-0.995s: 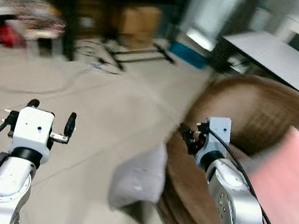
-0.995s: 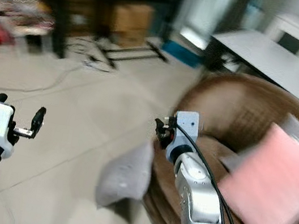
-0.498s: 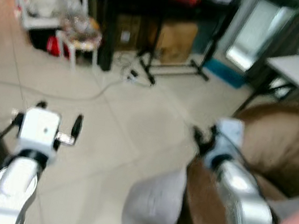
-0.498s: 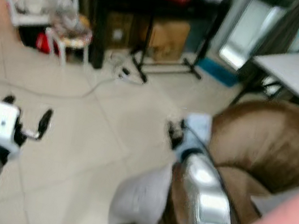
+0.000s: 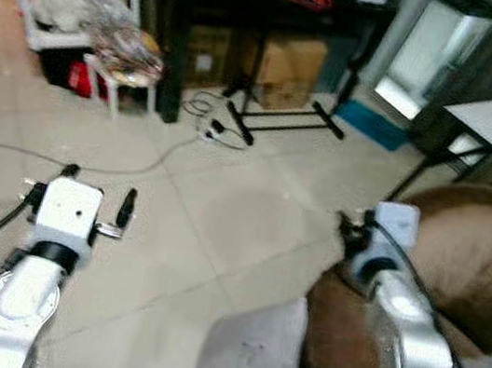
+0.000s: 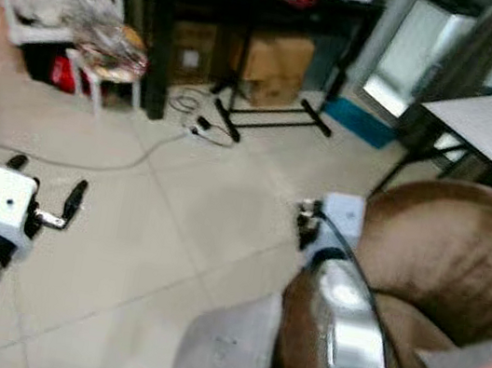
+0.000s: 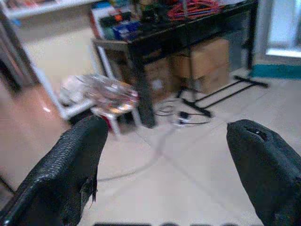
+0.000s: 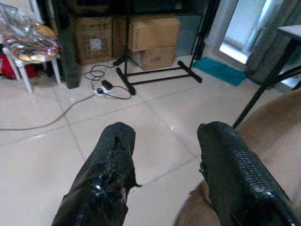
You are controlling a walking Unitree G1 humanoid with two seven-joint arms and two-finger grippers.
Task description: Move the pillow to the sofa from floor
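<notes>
Grey pillow [image 5: 250,359] lay on the tiled floor [image 5: 223,209], leaning against the brown sofa [image 5: 462,249]. Your left gripper [image 5: 96,192] hovered over bare tiles, fingers spread wide and empty. Your right gripper [image 8: 164,155] was raised above the sofa's edge, fingers parted, holding nothing.

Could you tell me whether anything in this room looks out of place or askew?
Yes: a grey pillow is down on the tiled floor, propped against the side of the brown sofa rather than on its seat. A power strip and its loose cable also trail across the floor. Both end effectors are open and empty.
</notes>
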